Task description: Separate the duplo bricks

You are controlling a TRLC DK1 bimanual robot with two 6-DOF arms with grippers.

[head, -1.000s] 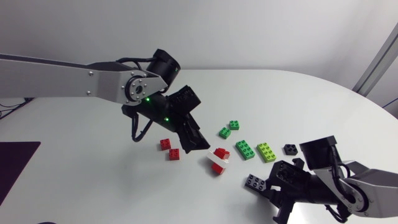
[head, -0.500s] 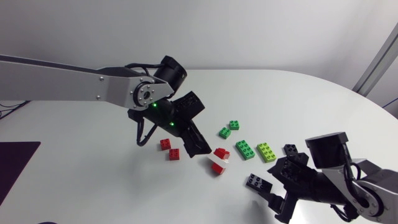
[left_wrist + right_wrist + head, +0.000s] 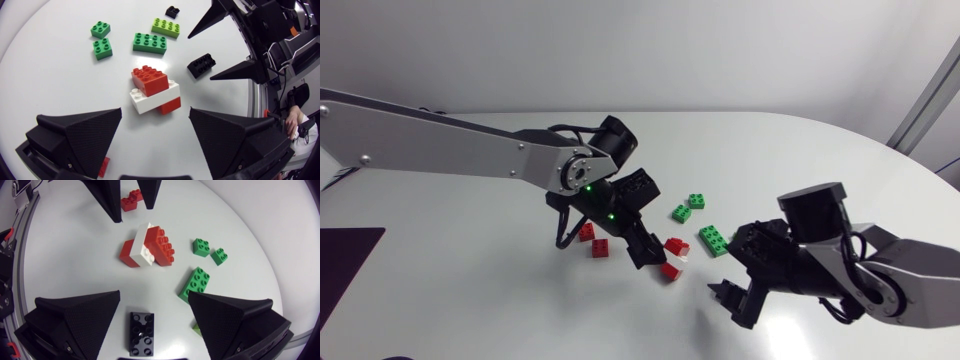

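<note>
A red-white-red duplo stack point(image 3: 673, 258) lies on its side on the white table point(image 3: 470, 290). My left gripper point(image 3: 642, 248) hangs open just left of it. In the left wrist view the stack point(image 3: 152, 90) lies just ahead of the gap of the open left gripper point(image 3: 155, 117). My right gripper point(image 3: 732, 300) is open to the right of the stack. In its wrist view the right gripper point(image 3: 154, 297) has a black brick point(image 3: 142, 333) lying loose between its fingers. The stack point(image 3: 147, 247) is ahead of it.
Two red bricks point(image 3: 593, 240) lie left of the stack. Two small green bricks point(image 3: 689, 207) and a longer green one point(image 3: 712, 240) lie behind it. A lime brick point(image 3: 166, 27) and a small black brick point(image 3: 172, 11) lie beyond those.
My right gripper opened, let go of the black brick and moved left toward the stack. My left gripper moved right and down, closer to the stack.
</note>
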